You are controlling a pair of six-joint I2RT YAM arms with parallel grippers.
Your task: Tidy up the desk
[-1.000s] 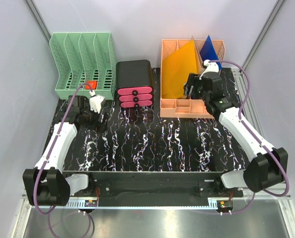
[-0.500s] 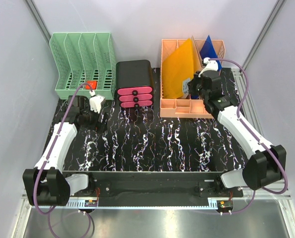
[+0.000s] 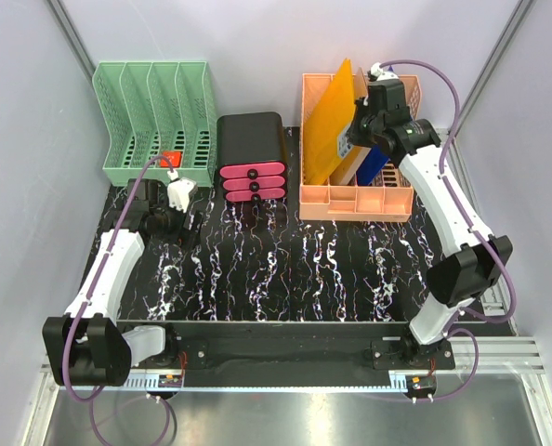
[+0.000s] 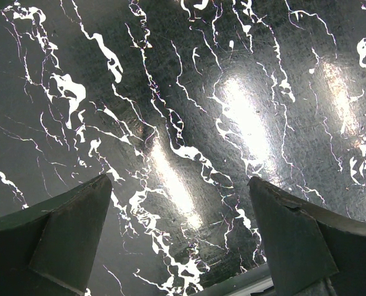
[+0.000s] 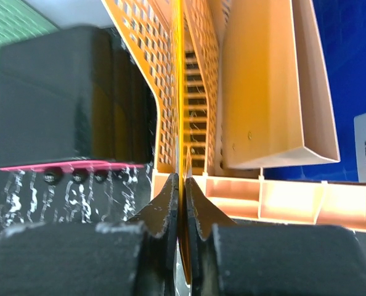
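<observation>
The desk (image 3: 285, 265) is a black tabletop with white veining. At its back right stands a peach file rack (image 3: 360, 197). In it an orange folder (image 3: 327, 125) stands nearly upright, raised above the rack's walls. My right gripper (image 3: 358, 123) is shut on that folder's right edge. The right wrist view shows the orange folder (image 5: 179, 92) edge-on, pinched between the jaws of my right gripper (image 5: 183, 191). A blue folder (image 3: 374, 163) leans in the rack beside it. My left gripper (image 3: 162, 221) hangs open over the desk (image 4: 232, 92) at the left, and nothing lies between the fingers of the left gripper (image 4: 178, 182).
A green file rack (image 3: 151, 111) stands at the back left with a small red thing (image 3: 171, 159) at its foot. A black drawer unit (image 3: 253, 149) with pink drawer fronts sits between the two racks. The blue folder (image 5: 349, 61) carries a white label.
My right gripper has shut on the orange folder and lifted it up and back, so it stands steeper. The blue folder still leans in the rack. The left arm has not moved.
</observation>
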